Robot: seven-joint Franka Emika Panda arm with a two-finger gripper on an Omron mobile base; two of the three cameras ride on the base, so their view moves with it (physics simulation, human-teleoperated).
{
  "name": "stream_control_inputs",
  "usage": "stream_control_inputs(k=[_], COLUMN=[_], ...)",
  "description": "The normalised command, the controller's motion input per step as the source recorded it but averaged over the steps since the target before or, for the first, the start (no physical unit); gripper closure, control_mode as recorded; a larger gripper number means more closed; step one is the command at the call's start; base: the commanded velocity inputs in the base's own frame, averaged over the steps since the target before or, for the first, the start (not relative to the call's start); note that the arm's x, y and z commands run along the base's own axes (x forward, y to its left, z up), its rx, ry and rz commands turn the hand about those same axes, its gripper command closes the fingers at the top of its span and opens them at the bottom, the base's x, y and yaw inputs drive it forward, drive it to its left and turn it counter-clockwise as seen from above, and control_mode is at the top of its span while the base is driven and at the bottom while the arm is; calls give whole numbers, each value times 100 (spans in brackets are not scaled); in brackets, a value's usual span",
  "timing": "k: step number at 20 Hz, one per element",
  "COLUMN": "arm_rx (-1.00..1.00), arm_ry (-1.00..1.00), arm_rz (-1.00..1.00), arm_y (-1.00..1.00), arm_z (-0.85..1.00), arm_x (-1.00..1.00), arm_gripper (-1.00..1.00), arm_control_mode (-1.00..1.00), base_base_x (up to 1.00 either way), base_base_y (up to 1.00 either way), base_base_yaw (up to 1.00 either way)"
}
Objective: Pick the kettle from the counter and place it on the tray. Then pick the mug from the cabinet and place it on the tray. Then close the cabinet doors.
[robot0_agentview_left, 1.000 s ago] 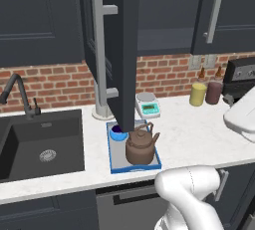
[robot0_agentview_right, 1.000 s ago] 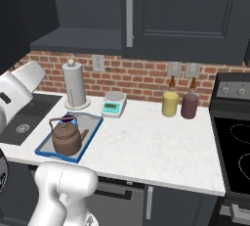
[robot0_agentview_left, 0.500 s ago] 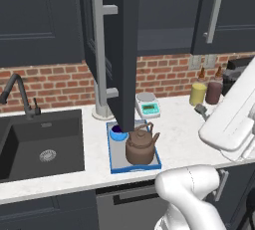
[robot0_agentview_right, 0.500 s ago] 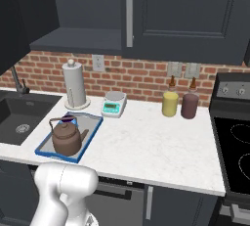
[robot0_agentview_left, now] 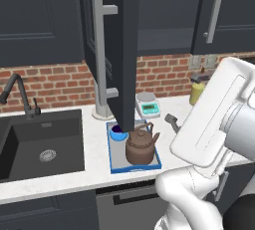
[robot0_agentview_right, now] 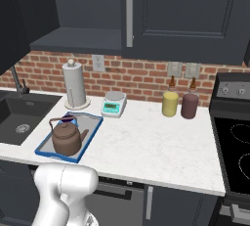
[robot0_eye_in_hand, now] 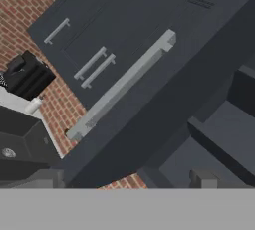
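Two of three jobs look done imo: kettle (robot0_agentview_left: 141, 147) and mug (robot0_agentview_left: 118, 133) both sit on the tray (robot0_agentview_left: 149, 166), mug at ~11 o'clock of the kettle, touching or just beside, can't tell which. So it's door-closing time. One cabinet door (robot0_agentview_left: 127, 50) stands open edge-on above the tray, bar handle (robot0_eye_in_hand: 119, 86) in the hand view. Gripper fingers are spread wide, holding nothing. Next: get behind that door's face and push it shut w/o clipping the kettle handle.
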Motion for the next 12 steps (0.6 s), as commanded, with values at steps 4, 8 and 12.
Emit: stream_control_inputs(k=[4, 8, 12], arm_rx=[-8, -8, -10], arm_ry=[0, 0, -2], arm_rz=[8, 2, 0], arm_y=[72, 69, 69], arm_z=[-11, -5, -1], arm_x=[0, 0, 0], arm_gripper=[-100, -100, -100], arm_control_mode=[-100, -100, -100], base_base_x=[0, 0, 0], base_base_y=[0, 0, 0], base_base_yaw=[0, 0, 0])
